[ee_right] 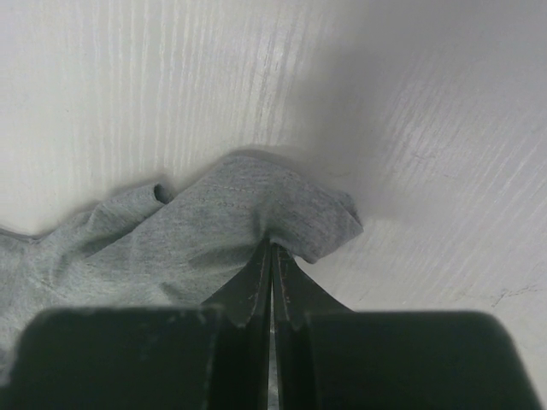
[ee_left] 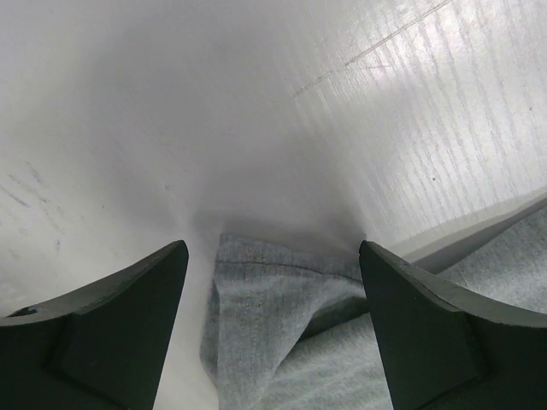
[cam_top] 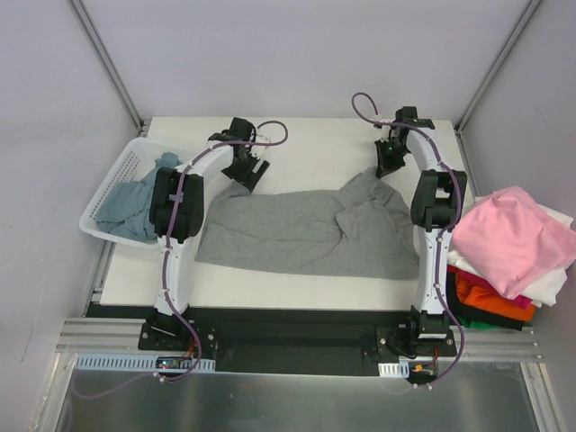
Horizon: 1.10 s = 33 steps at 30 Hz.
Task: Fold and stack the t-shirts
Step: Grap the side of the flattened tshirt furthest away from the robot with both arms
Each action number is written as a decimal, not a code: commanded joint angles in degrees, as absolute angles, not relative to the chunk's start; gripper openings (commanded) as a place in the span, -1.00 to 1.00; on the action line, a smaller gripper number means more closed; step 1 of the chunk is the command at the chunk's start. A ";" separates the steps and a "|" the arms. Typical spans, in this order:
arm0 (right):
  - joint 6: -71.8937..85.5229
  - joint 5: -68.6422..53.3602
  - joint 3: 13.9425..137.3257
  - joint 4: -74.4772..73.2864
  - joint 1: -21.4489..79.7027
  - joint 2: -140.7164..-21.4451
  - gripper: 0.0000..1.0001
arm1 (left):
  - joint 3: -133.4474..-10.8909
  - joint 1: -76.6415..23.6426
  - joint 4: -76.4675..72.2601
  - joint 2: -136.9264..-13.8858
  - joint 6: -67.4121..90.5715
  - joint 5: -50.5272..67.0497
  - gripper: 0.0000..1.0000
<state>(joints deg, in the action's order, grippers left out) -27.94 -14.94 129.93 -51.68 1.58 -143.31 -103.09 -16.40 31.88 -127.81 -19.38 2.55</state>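
A light heather-grey t-shirt (cam_top: 306, 229) lies spread and rumpled across the middle of the table. My left gripper (cam_top: 251, 173) is open at its far left corner; in the left wrist view the hemmed grey corner (ee_left: 273, 307) lies between the two dark fingers (ee_left: 128, 325), untouched. My right gripper (cam_top: 387, 165) is shut on the shirt's far right corner; in the right wrist view the jaws (ee_right: 272, 248) pinch a fold of grey cloth (ee_right: 214, 222) just above the table. A dusty blue-teal t-shirt (cam_top: 130, 202) lies in the basket.
A white slatted basket (cam_top: 103, 193) stands at the left table edge. A pile of pink (cam_top: 508, 238), white (cam_top: 544, 288), orange (cam_top: 486, 301) and red shirts sits off the right edge. Grey walls and frame posts enclose the back.
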 commanded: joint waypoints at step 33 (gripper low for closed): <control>-29.18 -17.58 127.97 -53.17 2.55 -139.40 -0.99 | -103.18 -14.15 36.56 -127.00 -16.79 7.56 -0.45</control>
